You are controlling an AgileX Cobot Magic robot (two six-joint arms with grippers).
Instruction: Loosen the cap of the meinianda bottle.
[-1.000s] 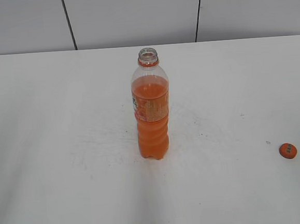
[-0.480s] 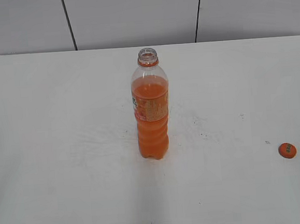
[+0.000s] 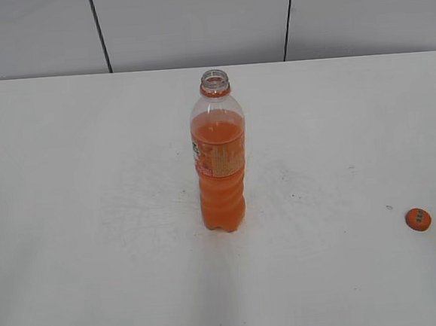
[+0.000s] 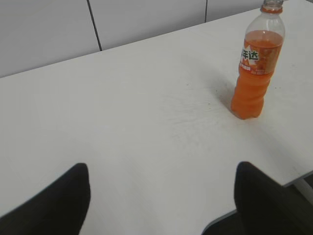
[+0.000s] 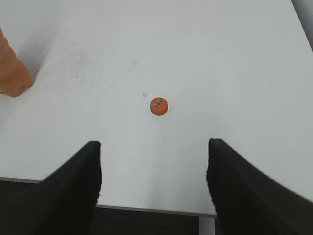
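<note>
The meinianda bottle stands upright in the middle of the white table, its mouth bare, with only the orange neck ring on it. It also shows in the left wrist view, and its base shows at the left edge of the right wrist view. The orange cap lies on the table at the far right, dark mark up; it also shows in the right wrist view. My left gripper is open and empty, well back from the bottle. My right gripper is open and empty, short of the cap.
The white table carries scuff marks around the bottle. Its front edge shows in the right wrist view under the fingers. A grey panelled wall stands behind the table. Neither arm shows in the exterior view.
The exterior view has not visibly shifted, and the cap sits at the same spot in the picture. The bottle and cap have not visibly moved on the table.
</note>
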